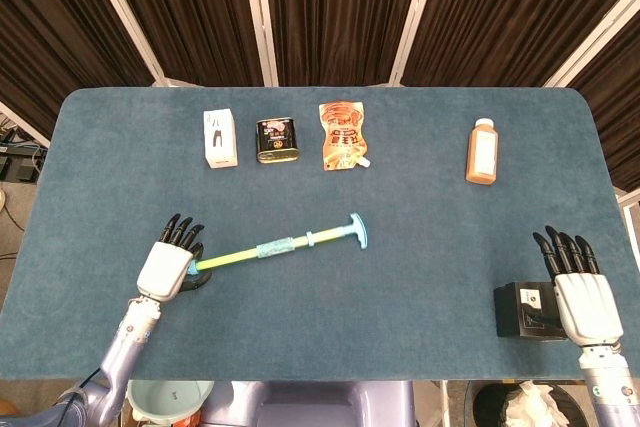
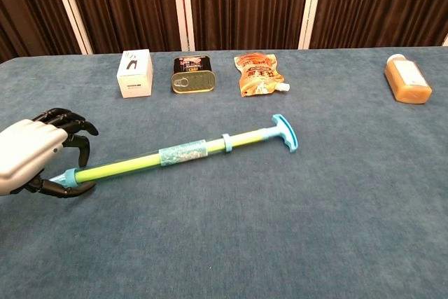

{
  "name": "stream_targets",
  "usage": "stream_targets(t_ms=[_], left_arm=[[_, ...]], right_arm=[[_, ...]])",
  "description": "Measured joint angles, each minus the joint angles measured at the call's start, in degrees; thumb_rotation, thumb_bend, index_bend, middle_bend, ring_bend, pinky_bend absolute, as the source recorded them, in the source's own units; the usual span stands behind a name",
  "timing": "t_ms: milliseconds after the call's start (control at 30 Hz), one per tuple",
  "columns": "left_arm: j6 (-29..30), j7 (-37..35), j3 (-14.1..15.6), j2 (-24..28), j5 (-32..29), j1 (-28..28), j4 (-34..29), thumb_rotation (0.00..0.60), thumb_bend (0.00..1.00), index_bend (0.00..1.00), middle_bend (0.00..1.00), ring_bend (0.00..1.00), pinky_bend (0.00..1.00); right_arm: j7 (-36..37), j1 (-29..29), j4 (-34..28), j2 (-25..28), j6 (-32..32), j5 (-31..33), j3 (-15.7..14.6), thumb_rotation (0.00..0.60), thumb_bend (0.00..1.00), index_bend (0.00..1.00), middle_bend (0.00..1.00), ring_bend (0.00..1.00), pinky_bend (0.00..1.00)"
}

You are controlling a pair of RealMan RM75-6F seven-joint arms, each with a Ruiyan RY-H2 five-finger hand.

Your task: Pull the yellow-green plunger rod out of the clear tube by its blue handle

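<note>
A clear tube (image 1: 262,250) (image 2: 140,161) with a yellow-green plunger rod (image 2: 248,139) inside lies slanted on the blue table. The rod's blue T-handle (image 1: 358,231) (image 2: 285,133) points to the far right, and a short stretch of rod shows between it and the tube's blue collar. My left hand (image 1: 168,267) (image 2: 31,153) is closing around the tube's near-left end, index finger and thumb on either side of it. My right hand (image 1: 580,292) lies far off at the front right, fingers straight and apart, holding nothing; the chest view does not show it.
Along the back stand a white box (image 1: 220,137) (image 2: 135,73), a flat tin can (image 1: 277,140) (image 2: 191,75), an orange pouch (image 1: 343,134) (image 2: 260,73) and an orange bottle (image 1: 482,151) (image 2: 407,79). A black box (image 1: 525,309) sits beside my right hand.
</note>
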Motion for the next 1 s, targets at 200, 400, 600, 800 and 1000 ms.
stream_targets(t_ms=[200,400,600,800,1000], left_arm=[[0.01,-0.17,0.27,-0.63,-0.21,-0.32,1.28,0.600,0.33,0.59,0.27,0.16,0.08],[0.32,-1.07,0.94,-0.61,-0.01,-0.44,1.26,0.600,0.36,0.61,0.29,0.18,0.08],[2.55,-1.24,2.36,0.24,1.70,-0.36,0.23,0.600,0.35,0.62,0.30,0.18,0.08],[4.28,-1.53,3.30,1.21,2.69,-0.08,-1.08,0.600,0.40,0.67,0.36,0.23,0.08],[8.08,-2.50,4.11,1.42,4.54,0.16,-1.40,0.600,0.43,0.70,0.42,0.27,0.08]], right_arm=[[-0.69,0.17,0.08,-0.77,-0.19,-0.91,-0.54,0.600,0.00,0.00,0.00,0.00,0.00],[-0.31,0.50,0.68,-3.31,0.32,-4.26,-1.69,0.600,0.04,0.07,0.00,0.00,0.00],[-3.46,1.42,1.78,-8.85,1.99,-9.73,-2.50,0.600,0.07,0.12,0.00,0.00,0.00],[-12.82,3.90,-0.29,-13.12,-0.19,-11.84,-1.98,0.600,0.07,0.12,0.00,0.00,0.00],[-22.88,6.32,-5.50,-16.27,-4.18,-11.26,-0.44,0.600,0.07,0.12,0.00,0.00,0.00]])
